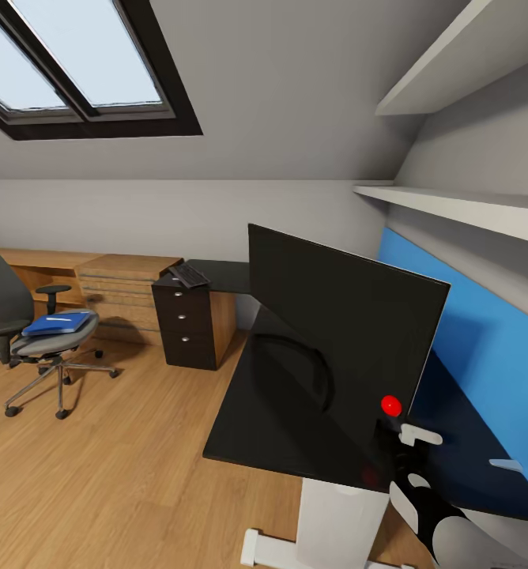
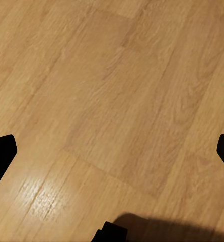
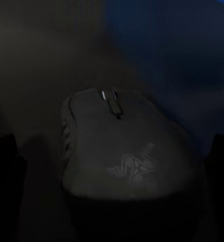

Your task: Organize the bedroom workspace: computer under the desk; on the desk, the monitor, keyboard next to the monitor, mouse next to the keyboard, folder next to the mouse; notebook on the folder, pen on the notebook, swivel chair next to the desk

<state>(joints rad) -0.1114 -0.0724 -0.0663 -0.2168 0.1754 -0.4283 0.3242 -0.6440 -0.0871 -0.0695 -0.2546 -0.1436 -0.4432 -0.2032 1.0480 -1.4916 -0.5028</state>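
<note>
Black mouse (image 3: pixel 124 146) close between right pincer (image 3: pixel 112 166) fingers, grip uncertain; left pincer (image 2: pixel 112 151) released over wood floor (image 2: pixel 106 91). Monitor (image 1: pixel 339 324) on black surface (image 1: pixel 256 427); blue folder (image 1: pixel 57 322) on swivel chair (image 1: pixel 27 324) far left.

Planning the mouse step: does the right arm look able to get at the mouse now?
Probably yes: the mouse lies right before the right gripper, between its open jaws, with nothing between them; contact cannot be told.
</note>
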